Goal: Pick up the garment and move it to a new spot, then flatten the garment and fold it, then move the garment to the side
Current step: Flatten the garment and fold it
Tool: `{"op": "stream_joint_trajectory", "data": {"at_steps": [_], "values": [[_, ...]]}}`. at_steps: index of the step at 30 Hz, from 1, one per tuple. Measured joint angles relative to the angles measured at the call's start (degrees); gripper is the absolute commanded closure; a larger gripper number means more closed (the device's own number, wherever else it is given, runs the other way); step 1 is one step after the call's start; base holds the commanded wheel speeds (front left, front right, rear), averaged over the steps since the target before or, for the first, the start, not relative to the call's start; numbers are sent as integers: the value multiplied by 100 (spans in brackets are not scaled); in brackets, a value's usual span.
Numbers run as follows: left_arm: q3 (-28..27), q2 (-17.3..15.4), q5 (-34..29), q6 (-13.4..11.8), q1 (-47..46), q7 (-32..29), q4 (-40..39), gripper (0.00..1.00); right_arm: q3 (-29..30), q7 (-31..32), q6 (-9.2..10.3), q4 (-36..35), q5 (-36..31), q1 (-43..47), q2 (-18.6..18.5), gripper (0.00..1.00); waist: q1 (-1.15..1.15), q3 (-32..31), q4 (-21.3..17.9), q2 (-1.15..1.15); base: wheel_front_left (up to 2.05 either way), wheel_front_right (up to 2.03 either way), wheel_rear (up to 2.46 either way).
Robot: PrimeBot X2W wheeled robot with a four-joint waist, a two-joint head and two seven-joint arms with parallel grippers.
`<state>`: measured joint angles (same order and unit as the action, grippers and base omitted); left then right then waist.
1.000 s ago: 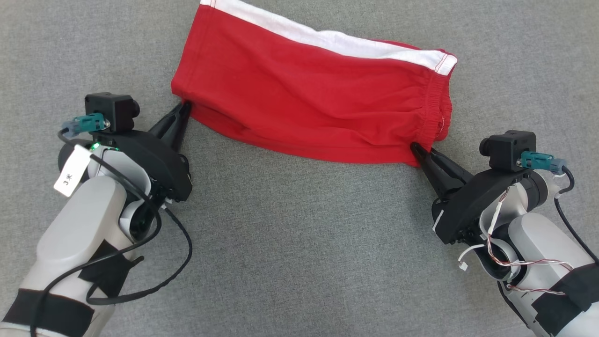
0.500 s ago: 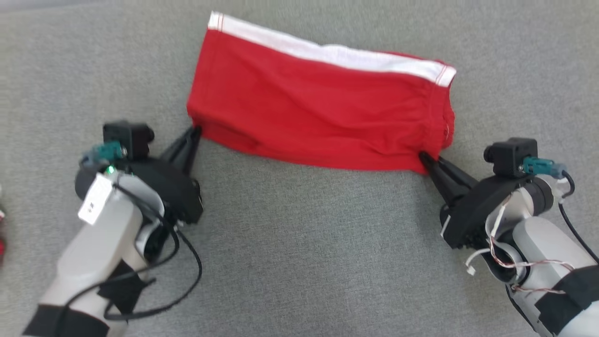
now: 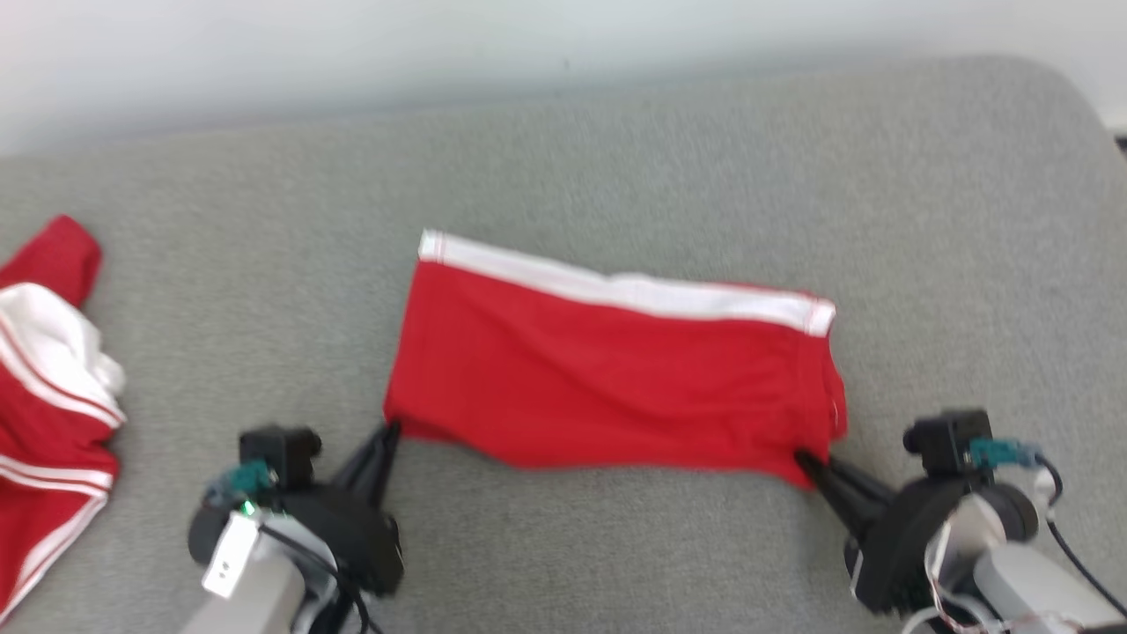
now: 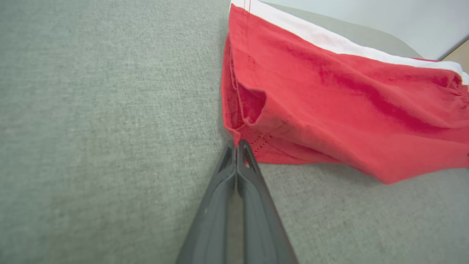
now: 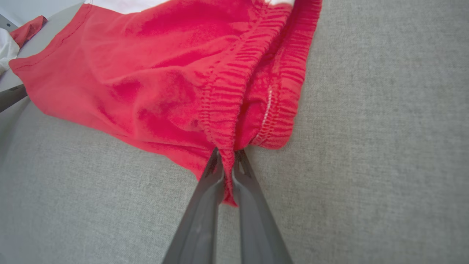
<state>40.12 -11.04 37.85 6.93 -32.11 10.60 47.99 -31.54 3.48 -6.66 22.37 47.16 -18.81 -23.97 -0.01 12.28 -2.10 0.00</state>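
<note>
I have the red garment [image 3: 607,379] lying about midway across the grey fabric-covered counter [image 3: 616,141], well back from its far edge. Its long side runs left to right, slightly skewed. A white band runs along the garment's far edge, and the gathered elastic waistband is at its right end.

My right end effector [image 3: 803,460] is at the near right corner of the garment. In the right wrist view the two dark fingers [image 5: 205,205] are nearly together, with a fold of the red waistband pinched between them, so that side has a firm hold on the cloth.

My left end effector [image 3: 387,433] is at the near left corner. In the left wrist view its fingers are pressed flat against each other, and the tips touch the stitched hem corner, which comes to a point right there. I cannot tell whether any cloth is actually caught between them.

There is a shadow under the garment's near edge between the two corners, so that edge looks a little raised off the counter, while the far edge with the white band lies flat.

A second red-and-white garment [image 3: 44,370] sits crumpled at the counter's left edge, well apart from the one I am working on. A pale wall [image 3: 352,53] rises behind the far edge.
</note>
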Motion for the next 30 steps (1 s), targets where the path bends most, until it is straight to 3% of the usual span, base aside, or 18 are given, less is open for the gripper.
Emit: {"op": "stream_joint_trajectory", "data": {"at_steps": [20,30], "values": [[121,-97,122,-175,1231,112,-304,100,-380,321,-41,-302,342,916,-334,100,0,-1096,1088,0,0,0,0],[35,-138,255,-237,1424,129,-457,100,-415,535,-36,-387,438,920,-333,100,0,-1182,1068,0,0,0,0]]}}
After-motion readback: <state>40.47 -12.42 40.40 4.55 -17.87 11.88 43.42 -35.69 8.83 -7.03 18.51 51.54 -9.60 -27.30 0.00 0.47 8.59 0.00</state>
